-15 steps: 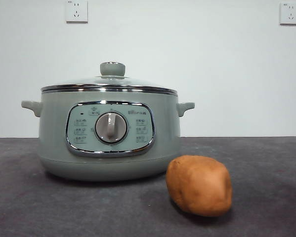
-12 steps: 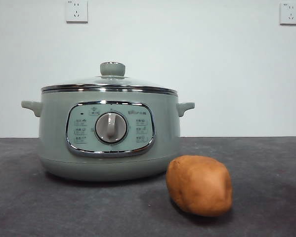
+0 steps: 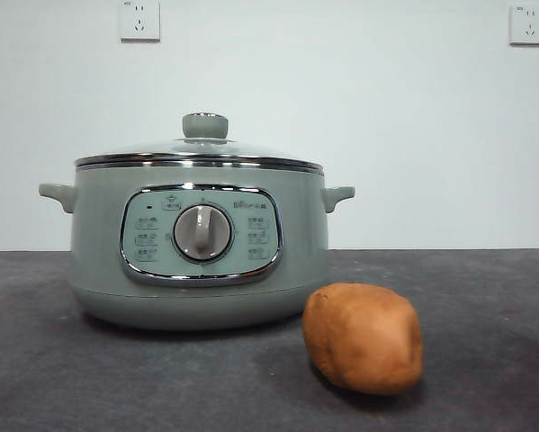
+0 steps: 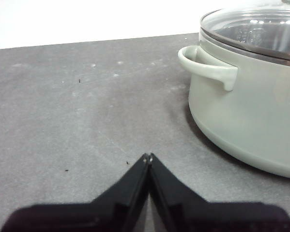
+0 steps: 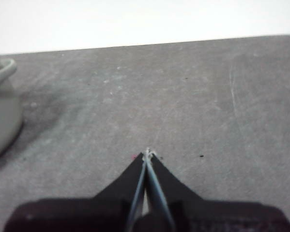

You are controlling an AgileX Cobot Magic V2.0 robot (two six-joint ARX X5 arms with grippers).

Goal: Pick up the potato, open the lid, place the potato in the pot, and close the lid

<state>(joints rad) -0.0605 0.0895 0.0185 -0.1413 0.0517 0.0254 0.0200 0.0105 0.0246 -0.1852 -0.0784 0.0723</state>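
We see the potato (image 3: 363, 338) lying on the dark grey bench (image 3: 485, 306), in front of the pot (image 3: 197, 238) and off toward its right-hand side in the front view, nearer the camera. It looks just clear of the pot's base rather than touching it, though from this low angle we cannot be sure of the gap. Its long axis runs aslant from upper left to lower right in the picture, with the blunter end toward the pot and the narrower end pointing away to the right.

The pot stands upright with the lid (image 3: 200, 151) seated flat on its rim, the round knob on top. Its control panel faces the front camera: a chrome frame, a central dial and small printed buttons either side. There is a short line of writing above the dial, but it is too small for us to read.

Behind, on the pale wall, two white sockets (image 3: 139, 20) sit high up. Nothing stands between the potato and the open bench around it.

The left pincer (image 4: 148, 155) hovers over bare bench near one of the pot's side handles (image 4: 207, 68), its tips pressed together on nothing. The right pincer (image 5: 147, 153) is likewise closed and empty, over bare bench with the pot's edge off to one side.
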